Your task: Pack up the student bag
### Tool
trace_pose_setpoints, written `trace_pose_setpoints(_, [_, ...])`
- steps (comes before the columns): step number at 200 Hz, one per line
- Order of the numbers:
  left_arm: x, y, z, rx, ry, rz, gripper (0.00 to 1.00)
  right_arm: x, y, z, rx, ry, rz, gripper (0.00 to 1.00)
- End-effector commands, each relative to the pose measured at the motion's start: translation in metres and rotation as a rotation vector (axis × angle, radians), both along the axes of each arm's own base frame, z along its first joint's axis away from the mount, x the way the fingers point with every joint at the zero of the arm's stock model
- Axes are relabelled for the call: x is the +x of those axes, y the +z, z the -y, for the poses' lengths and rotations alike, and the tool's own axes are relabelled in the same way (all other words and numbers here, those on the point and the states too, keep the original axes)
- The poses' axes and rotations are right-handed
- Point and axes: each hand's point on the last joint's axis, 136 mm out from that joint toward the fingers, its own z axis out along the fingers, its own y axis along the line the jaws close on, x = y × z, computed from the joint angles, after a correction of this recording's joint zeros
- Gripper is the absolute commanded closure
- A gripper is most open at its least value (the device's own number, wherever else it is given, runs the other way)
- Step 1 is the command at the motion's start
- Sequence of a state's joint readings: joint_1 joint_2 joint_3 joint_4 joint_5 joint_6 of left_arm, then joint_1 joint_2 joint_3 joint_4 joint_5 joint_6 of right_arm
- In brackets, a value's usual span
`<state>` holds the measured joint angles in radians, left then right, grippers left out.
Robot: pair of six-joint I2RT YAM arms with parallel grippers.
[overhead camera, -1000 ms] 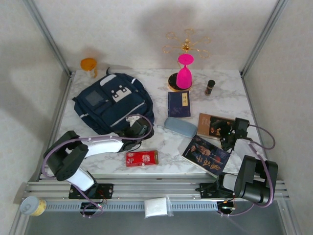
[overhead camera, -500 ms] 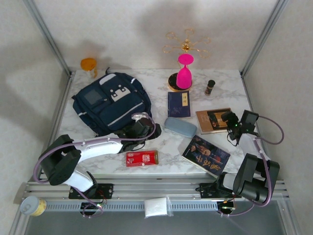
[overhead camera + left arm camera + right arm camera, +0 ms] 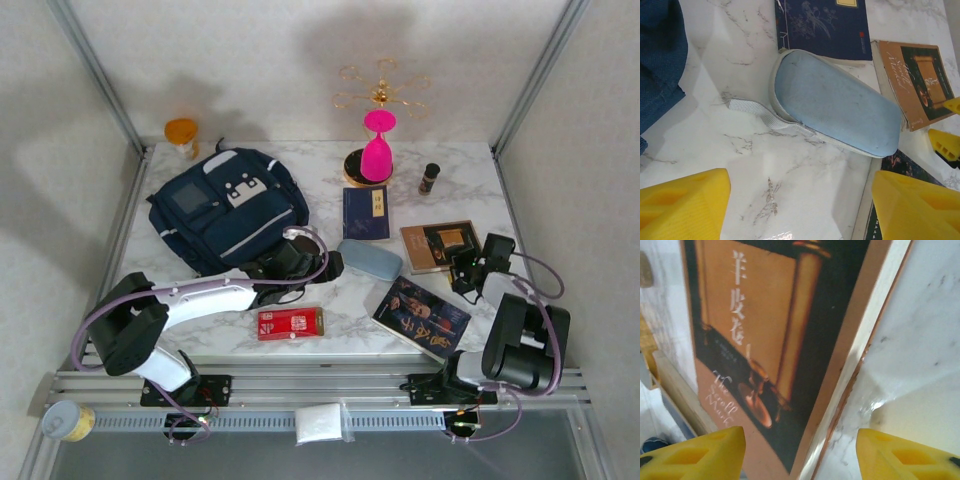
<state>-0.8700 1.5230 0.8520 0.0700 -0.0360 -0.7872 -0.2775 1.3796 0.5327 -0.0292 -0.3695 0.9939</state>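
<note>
- Since the earlier frame the left arm has stretched to the right, off the bag's [image 3: 225, 210] near-right corner and toward the pencil case [image 3: 368, 260].
- The right arm has hardly moved, and its tip sits at the right edge of the brown book [image 3: 437, 245].
- The left fingers [image 3: 685, 200] are spread wide and hold nothing. The pencil case lies just beyond the gap between them.
- The right fingers [image 3: 700, 450] are also spread. One is over the brown book's cover and the other over bare counter [image 3: 460, 170], with the book's edge between them.
- The bag lies flat on the far-left part of the counter, front patches up.
- Its long axis runs diagonally from far-left to near-right, with the top toward the far-left.
</note>
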Motion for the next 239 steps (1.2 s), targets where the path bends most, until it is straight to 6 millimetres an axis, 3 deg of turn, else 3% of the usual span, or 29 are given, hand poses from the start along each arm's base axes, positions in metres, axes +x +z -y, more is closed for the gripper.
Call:
trace_pose_setpoints(1, [0.000,0.004,0.009,0.003,-0.031,0.009,0.25,0.017,0.006,-0.002,0.029,-0.010,0.045,0.43])
trace_pose_setpoints(59, [0.001,0.002,0.010,0.015,-0.035,0.004,0.23,0.029,-0.003,0.009,-0.006,-0.015,0.023,0.69])
trace_pose_setpoints(105, [0.001,-0.002,0.011,0.029,-0.039,-0.004,0.22,0.043,0.005,0.015,-0.025,0.003,0.062,0.87])
trace_pose_setpoints(171, [0.004,0.002,0.014,0.033,-0.038,-0.004,0.20,0.042,0.018,0.023,-0.066,0.043,0.091,1.00])
trace_pose_setpoints(239, [0.015,0.027,0.010,0.020,-0.002,0.027,0.18,0.045,0.070,0.027,-0.144,0.156,0.192,1.00])
